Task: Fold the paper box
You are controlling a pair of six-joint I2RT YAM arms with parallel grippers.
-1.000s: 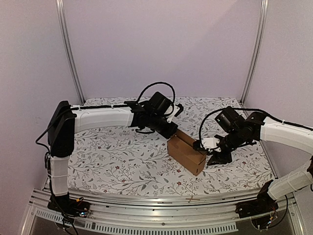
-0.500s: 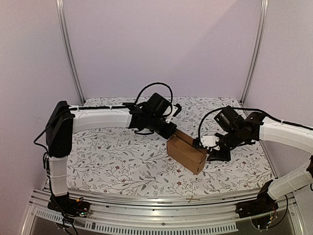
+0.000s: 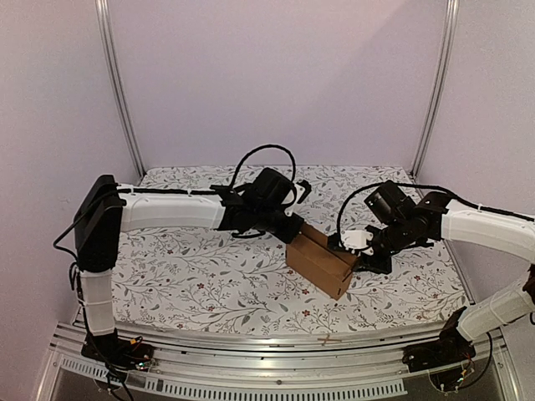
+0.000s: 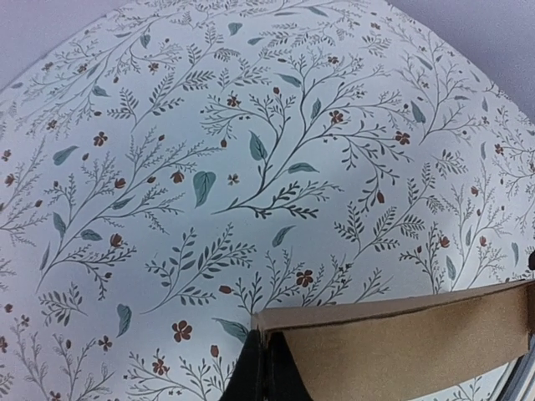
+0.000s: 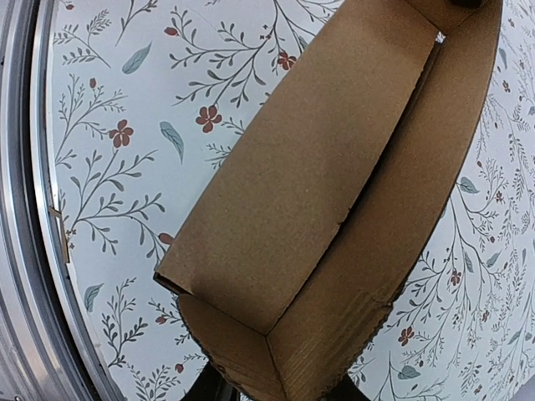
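Observation:
The paper box [image 3: 320, 261] is a brown, long, open-topped carton lying at an angle on the flowered cloth, right of centre. My left gripper [image 3: 294, 224] is at its far left end. In the left wrist view its fingers [image 4: 263, 368] are shut together on the thin top corner of a cardboard wall [image 4: 401, 342]. My right gripper [image 3: 355, 255] is at the near right end. The right wrist view looks down into the open carton [image 5: 318, 192]. There the gripper [image 5: 276, 393] has one dark fingertip [image 5: 203, 389] against each side of the end wall, closed in on it.
A flowered cloth [image 3: 192, 267] covers the table. A metal rail [image 3: 276, 347] runs along the near edge and also shows as a metal rail [image 5: 21, 251] in the right wrist view. Two upright posts [image 3: 117, 83] [image 3: 435, 83] stand at the back corners against plain walls.
My right gripper has closed in around the carton's near end and edged left. The left arm has shifted slightly forward, still pinching the far corner. The carton has barely moved.

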